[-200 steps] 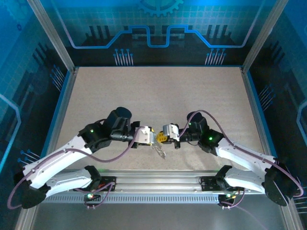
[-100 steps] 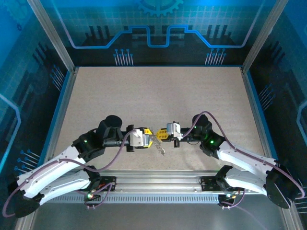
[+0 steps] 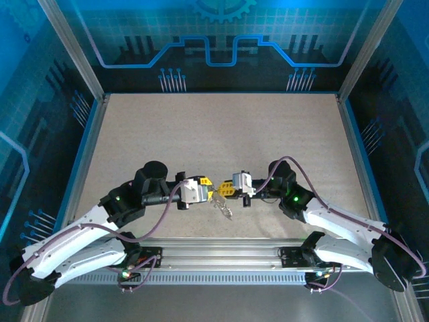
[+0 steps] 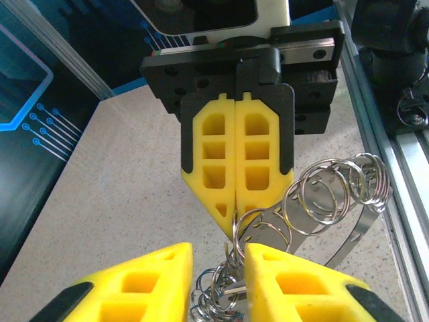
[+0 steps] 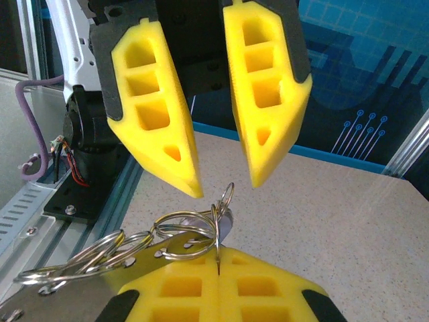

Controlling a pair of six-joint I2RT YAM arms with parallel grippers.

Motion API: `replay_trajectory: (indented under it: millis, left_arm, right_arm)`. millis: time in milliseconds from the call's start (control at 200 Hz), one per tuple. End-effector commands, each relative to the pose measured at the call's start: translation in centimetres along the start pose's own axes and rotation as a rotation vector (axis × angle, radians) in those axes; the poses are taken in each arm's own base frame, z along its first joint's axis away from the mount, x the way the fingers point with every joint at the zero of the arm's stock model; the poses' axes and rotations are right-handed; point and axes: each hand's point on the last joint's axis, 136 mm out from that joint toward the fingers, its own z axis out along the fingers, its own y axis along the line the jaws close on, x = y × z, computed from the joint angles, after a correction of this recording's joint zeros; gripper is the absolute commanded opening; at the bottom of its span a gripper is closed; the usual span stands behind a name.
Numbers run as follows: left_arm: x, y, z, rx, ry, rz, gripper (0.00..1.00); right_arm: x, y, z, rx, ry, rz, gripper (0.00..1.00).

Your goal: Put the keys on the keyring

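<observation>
Keyring wire (image 5: 184,215) looks light, stiff, slippery: right gripper (image 5: 218,260) clamps it edge-on, left gripper (image 5: 226,184) fingers apart around it.

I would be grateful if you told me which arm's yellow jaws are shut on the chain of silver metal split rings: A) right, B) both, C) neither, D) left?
A: the right gripper pinches a ring of the chain of silver metal split rings; the left gripper shows a gap.

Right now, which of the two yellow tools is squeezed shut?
The right tool: its fingers press together, pinching a metal ring. The left tool's fingers stand apart.
</observation>
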Motion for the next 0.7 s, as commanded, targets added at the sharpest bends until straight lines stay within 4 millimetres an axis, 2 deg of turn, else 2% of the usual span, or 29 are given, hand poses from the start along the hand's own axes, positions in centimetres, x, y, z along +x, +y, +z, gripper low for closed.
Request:
replay_trajectory:
  millis: [0, 315, 405, 560, 695]
  left_arm:
    - [0.3, -1.2, 0.1, 0.051, -0.006, -0.004, 0.27]
    - [1.7, -2.6, 0.6, 0.133, 0.054, -0.016, 0.28]
    - [1.7, -2.5, 0.8, 0.129, 0.044, -0.013, 0.24]
    - [1.3, -2.2, 0.8, 0.120, 0.033, 0.003, 0.09]
    - [1.0, -2.1, 0.5, 0.118, 0.028, 0.015, 0.04]
  right_arm:
    - [-1.9, 0.3, -0.2, -0.003, -0.062, -0.068, 0.00]
    - [-2.5, 0.6, -0.4, -0.013, -0.090, -0.094, 0.00]
    - [-2.7, 0.8, -0.3, -0.022, -0.098, -0.099, 0.00]
    - [-2.8, 0.8, -0.2, -0.033, -0.095, -0.106, 0.00]
    - [-2.5, 1.0, -0.1, -0.045, -0.079, -0.109, 0.00]
